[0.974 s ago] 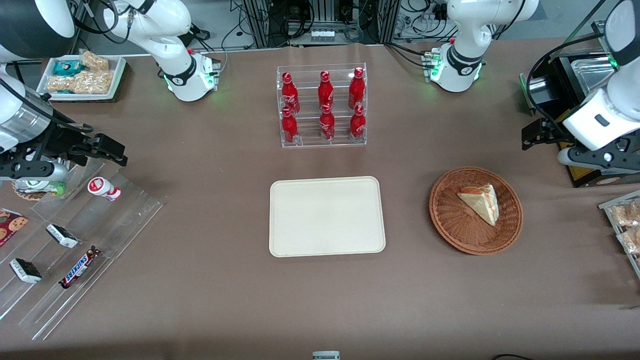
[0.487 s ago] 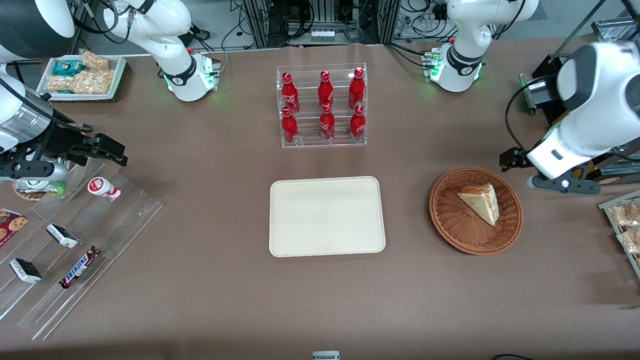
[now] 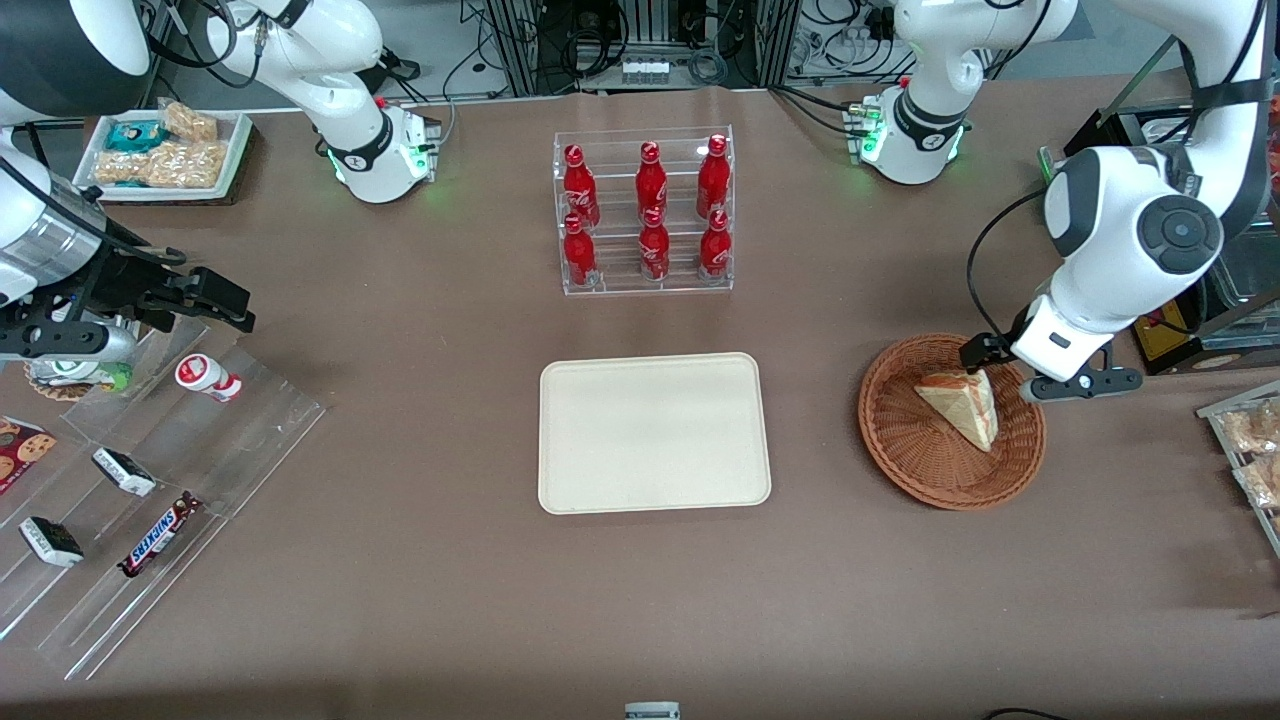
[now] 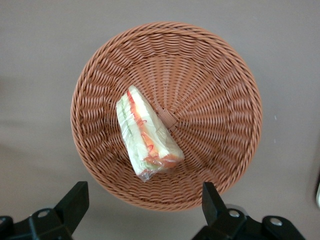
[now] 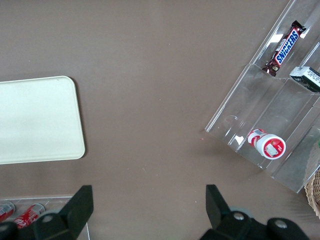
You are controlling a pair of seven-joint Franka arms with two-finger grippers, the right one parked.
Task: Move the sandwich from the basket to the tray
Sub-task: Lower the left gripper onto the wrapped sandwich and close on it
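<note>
Sandwich first: your small triangular wedge of pale bread with red-orange and green filling (image 3: 960, 406) lies in the round reddish-brown woven wicker basket (image 3: 905, 450), a little off the woven hub and toward the part of the rim farther from the front camera. It has not shifted over the last second. What has changed is your arm. A second ago the black two-finger gripper (image 3: 1042, 371) hung high over the bench; half a second ago it was just short of the basket; now it sits above the basket's rim, on the part farther from the front camera, close by the wedge's broad end.

From the wrist camera, the sandwich (image 4: 147, 133) and the whole basket (image 4: 220, 100) fill the view, and the two black fingertips (image 4: 75, 202) stand spread wide apart with nothing between them, so the gripper is open and empty.

You are through the approach, I judge, and nearly lined up for the pick, though the wedge looks slightly off the midline between the fingers. The flat cream-beige rectangular tray (image 3: 654, 432) waits bare near the middle of the bench, well apart from the basket. Nothing of the transfer itself is done yet.
</note>
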